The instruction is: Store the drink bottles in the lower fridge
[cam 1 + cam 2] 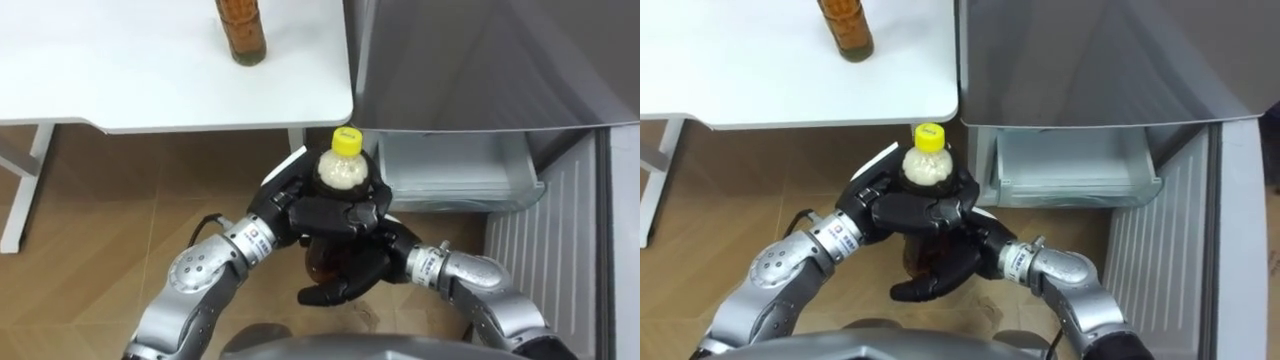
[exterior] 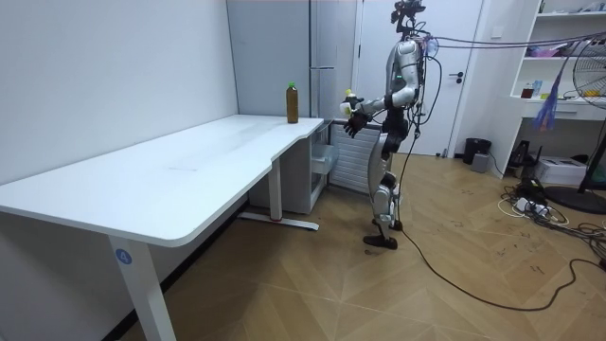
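Note:
A bottle with a yellow cap [image 1: 346, 143] and a brown drink stands upright between both my hands, in front of my chest. My left hand [image 1: 300, 205] is curled round its upper body just below the neck. My right hand [image 1: 352, 272] is open beside its lower part. A second brown drink bottle [image 1: 241, 30] stands on the white table [image 1: 150, 85] near its right end. To the right is the grey fridge [image 1: 480, 60], its lower drawer [image 1: 460, 175] pulled open with a clear bin. In the room view I stand beside the table's end, holding the capped bottle [image 2: 347, 95].
The table's rounded corner [image 1: 340, 105] lies just ahead of my hands, with its white leg [image 1: 25, 190] at the far left. Wooden floor lies below. In the room view a fan [image 2: 592, 104], shelves and floor cables [image 2: 540, 213] are at the room view's right.

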Tool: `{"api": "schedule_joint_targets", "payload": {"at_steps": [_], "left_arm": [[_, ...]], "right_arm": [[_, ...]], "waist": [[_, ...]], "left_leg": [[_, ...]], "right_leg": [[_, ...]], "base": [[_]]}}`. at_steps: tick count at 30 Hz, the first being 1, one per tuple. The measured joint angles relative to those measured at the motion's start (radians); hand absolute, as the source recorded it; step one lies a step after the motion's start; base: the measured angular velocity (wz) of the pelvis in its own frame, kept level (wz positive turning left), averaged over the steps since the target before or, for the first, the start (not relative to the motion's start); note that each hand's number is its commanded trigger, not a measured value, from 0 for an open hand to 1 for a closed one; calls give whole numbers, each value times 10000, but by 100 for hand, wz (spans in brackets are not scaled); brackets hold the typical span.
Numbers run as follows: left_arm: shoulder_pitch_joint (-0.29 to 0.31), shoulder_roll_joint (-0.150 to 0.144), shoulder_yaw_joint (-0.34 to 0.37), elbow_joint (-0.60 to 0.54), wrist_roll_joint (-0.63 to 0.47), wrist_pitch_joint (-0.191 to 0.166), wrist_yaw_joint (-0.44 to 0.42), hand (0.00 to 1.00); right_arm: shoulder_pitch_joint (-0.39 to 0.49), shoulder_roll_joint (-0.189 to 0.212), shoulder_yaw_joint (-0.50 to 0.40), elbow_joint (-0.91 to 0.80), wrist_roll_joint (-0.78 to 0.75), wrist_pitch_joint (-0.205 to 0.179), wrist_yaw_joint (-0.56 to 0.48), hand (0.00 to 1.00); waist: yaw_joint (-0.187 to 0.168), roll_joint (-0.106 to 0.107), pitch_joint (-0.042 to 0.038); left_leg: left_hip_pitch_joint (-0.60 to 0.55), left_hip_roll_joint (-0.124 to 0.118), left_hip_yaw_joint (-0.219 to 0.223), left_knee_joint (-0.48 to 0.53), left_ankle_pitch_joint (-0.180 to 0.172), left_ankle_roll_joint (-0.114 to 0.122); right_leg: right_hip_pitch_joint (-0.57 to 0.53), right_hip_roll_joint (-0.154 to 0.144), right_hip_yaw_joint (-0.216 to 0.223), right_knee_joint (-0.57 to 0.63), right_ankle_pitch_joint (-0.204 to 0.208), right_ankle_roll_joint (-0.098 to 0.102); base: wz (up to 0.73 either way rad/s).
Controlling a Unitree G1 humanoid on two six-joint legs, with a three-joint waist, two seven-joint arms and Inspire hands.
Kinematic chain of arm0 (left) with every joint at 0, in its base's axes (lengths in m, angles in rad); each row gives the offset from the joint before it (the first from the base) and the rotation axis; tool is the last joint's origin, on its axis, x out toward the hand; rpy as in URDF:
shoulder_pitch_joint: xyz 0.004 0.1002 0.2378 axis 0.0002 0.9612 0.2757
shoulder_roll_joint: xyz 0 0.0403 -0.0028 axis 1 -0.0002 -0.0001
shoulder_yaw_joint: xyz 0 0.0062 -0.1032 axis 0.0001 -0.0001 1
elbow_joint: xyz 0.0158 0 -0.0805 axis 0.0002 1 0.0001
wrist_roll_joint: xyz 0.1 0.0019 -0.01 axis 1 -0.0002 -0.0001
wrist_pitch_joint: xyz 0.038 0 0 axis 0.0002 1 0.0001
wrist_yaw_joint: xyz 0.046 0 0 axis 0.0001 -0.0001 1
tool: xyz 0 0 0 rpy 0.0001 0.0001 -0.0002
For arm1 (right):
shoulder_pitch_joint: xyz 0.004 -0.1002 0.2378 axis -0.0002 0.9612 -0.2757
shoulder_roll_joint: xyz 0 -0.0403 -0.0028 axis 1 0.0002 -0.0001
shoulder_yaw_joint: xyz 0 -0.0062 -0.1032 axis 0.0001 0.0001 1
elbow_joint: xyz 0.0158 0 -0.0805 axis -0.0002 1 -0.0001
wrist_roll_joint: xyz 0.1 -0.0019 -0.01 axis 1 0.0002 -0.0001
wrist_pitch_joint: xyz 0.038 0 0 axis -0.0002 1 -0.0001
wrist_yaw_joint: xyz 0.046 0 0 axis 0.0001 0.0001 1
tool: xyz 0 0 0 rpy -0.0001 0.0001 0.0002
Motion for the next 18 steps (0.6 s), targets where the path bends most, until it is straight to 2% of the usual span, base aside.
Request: {"api": "schedule_joint_targets", "payload": {"at_steps": [1, 5, 18], "left_arm": [[0, 0, -12, 0, 1, 0, 0, 100], [-22, 0, -79, 0, 1, 0, 0, 100], [-148, 11, -106, 0, -27, 46, 23, 100]], "right_arm": [[-2, 0, 1, 0, -22, 0, 0, 100], [-11, -2, 0, 0, -27, 0, 0, 100], [-195, -119, 108, -1, -141, -33, 33, 100]], "waist": [[-34, 5, 3], [-208, 13, 14], [-257, -50, 26]], "left_leg": [[-6, -2, -3, 0, 0, 0], [-7, -1, -3, -4, 0, 0], [2, 7, 108, -24, 0, 1]], "right_leg": [[-6, -1, 2, 0, 0, 0], [-14, 1, 5, 5, 0, 0], [-37, 4, 110, 2, 0, 0]], "base": [[0], [0], [0]]}}
